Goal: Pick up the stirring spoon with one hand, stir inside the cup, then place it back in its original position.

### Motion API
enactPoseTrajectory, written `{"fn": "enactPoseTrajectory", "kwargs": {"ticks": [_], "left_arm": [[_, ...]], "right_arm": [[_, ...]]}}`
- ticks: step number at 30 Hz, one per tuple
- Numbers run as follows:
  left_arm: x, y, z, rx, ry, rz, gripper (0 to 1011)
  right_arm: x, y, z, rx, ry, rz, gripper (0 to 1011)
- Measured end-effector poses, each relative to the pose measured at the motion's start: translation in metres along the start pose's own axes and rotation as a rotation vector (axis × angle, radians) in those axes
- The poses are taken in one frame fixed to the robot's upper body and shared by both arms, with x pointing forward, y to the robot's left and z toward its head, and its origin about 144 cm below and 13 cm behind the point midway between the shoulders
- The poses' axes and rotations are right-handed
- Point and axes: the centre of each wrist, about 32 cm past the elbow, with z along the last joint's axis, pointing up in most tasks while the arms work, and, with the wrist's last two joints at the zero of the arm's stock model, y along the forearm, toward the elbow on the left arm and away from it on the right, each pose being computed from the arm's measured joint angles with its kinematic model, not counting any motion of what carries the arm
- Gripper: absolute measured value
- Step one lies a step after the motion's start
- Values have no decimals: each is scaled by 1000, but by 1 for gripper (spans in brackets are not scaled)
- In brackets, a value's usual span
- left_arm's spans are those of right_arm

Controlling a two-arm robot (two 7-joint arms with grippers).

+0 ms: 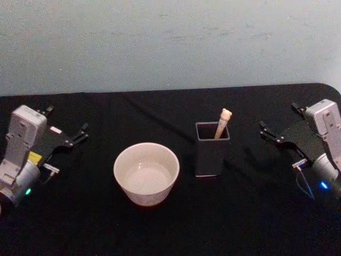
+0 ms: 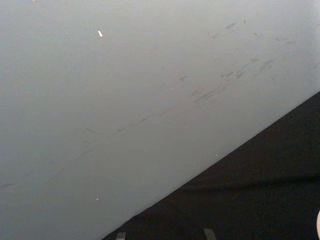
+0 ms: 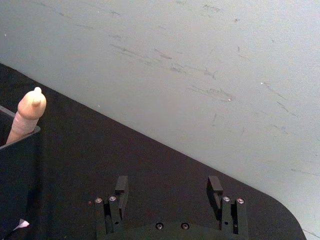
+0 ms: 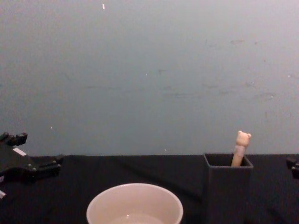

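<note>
A: Black cloth is covering the table (image 1: 74, 224), with a pale scuffed wall (image 1: 160, 42) rising behind it. Near the middle the cup (image 1: 145, 196) is sitting upright. The dark holder box (image 1: 212, 159) is standing just right of it, not touching.

B: And the stirring spoon (image 1: 222, 124)?

A: It's leaning in the box's far right corner, with its eared knob poking above the rim. Nothing is gripping it.

B: Arms?

A: At the left edge the left gripper (image 1: 67, 121) is hanging with its fingers spread wide, carrying nothing. At the right edge the right gripper (image 1: 278, 118) is mirroring it, jaws wide and empty, well apart from the box.

B: What are you worrying about?

A: I'm judging the box tall and probably light. A sideways pull on the knob could tip it toward the cup. I'm also expecting a poor hold on that small rounded knob, so a shallow pinch could slip off. Swinging across before the thin end is clearing the rim could drag the box along.
</note>
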Motion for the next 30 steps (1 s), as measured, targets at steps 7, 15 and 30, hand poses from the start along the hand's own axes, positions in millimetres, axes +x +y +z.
{"fn": "enactPoseTrajectory", "kwargs": {"ticks": [7, 15, 30], "left_arm": [[0, 0, 0, 0, 0, 0, 1001], [0, 0, 0, 0, 0, 0, 1001], [0, 0, 0, 0, 0, 0, 1001]], "right_arm": [[0, 0, 0, 0, 0, 0, 1000], [0, 0, 0, 0, 0, 0, 1000], [0, 0, 0, 0, 0, 0, 1002]]}}
